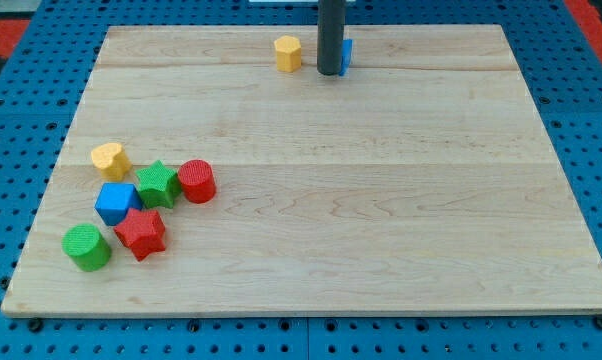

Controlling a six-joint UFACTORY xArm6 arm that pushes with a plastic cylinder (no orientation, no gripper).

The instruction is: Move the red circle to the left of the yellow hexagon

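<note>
A: Where is the red circle [197,181]?
B: Near the worktop's [381,220] left edge, standing upright, beside the green star [157,184]. It is round, so no long axis shows.
A: And the tip [330,72]?
B: At the top edge, between the yellow hexagon [288,53] and a blue block [347,54]. The arm has no hand, it holds nothing.

Red circle [197,181] lower left, yellow hexagon [288,53] top

Wide bare board [381,200] separates two groups — red circle [197,181] sits exposed on its cluster's right near the bottom-left corner; my tip [330,72] and a blue block [347,52] crowd the yellow hexagon [288,53] at the top edge — its left lies open.
</note>
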